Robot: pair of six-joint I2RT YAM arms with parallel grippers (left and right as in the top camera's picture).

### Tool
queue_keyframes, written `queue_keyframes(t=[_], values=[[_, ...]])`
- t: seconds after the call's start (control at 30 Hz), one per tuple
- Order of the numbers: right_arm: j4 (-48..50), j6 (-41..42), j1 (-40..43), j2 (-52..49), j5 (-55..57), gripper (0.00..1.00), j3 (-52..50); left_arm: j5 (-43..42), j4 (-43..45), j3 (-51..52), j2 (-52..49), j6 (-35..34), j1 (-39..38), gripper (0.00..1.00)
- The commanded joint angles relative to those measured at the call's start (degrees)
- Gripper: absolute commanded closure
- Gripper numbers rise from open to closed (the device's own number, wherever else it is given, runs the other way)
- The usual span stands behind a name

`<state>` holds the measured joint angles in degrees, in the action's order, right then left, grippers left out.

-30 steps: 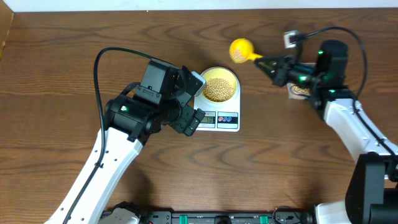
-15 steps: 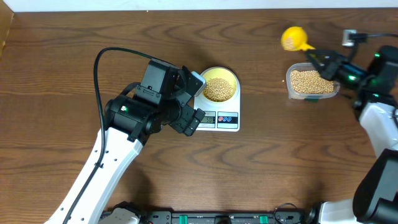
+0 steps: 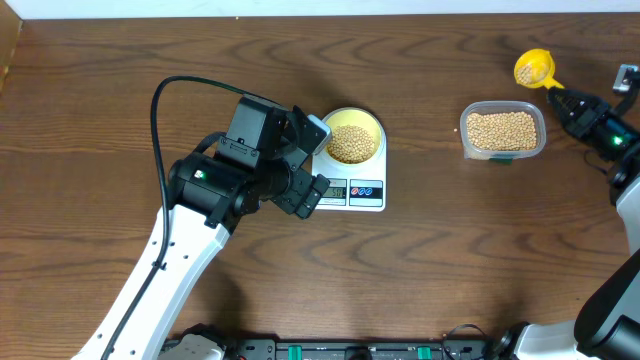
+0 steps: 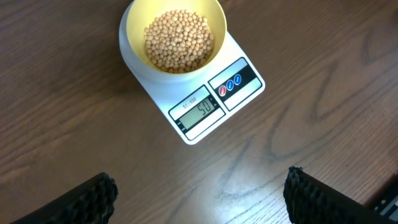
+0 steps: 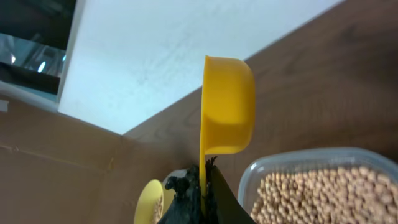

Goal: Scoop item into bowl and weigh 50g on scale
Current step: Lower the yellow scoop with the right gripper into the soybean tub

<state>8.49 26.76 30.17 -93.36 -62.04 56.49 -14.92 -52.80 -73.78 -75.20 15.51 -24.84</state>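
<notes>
Ahead of our left gripper, its fingers spread wide and empty above the tabletop, the pale-yellow bowl sits on the scale, holding a heap of beans — the display reads 50. Our right gripper is pinched on the handle of the yellow scoop. The clear tub lies just beside that gripper, toward the scale, nearly full of the same beans. The scoop holds some beans.

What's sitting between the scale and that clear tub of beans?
Nothing; the overhead view shows only bare wooden table between scale and tub.
</notes>
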Motion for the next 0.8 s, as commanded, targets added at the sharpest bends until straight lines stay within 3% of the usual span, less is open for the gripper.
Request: queue_keyframes(t=[0.0, 0.57, 0.77], values=[[-2.1, -3.67, -0.07, -0.52, -1.33, 0.99, -0.09, -0.26, -0.31, 0.11, 0.5, 0.96, 0.17, 0.12], [-14.19, -19.96, -0.26, -0.52, -0.98, 0.99, -0.09, -0.28, -0.31, 0.11, 0.5, 0.96, 0.17, 0.12], [-19.26, -25.16, -0.26, -0.52, 5.29, 0.99, -0.09, -0.28, -0.31, 0.11, 0.5, 0.96, 0.17, 0.12]])
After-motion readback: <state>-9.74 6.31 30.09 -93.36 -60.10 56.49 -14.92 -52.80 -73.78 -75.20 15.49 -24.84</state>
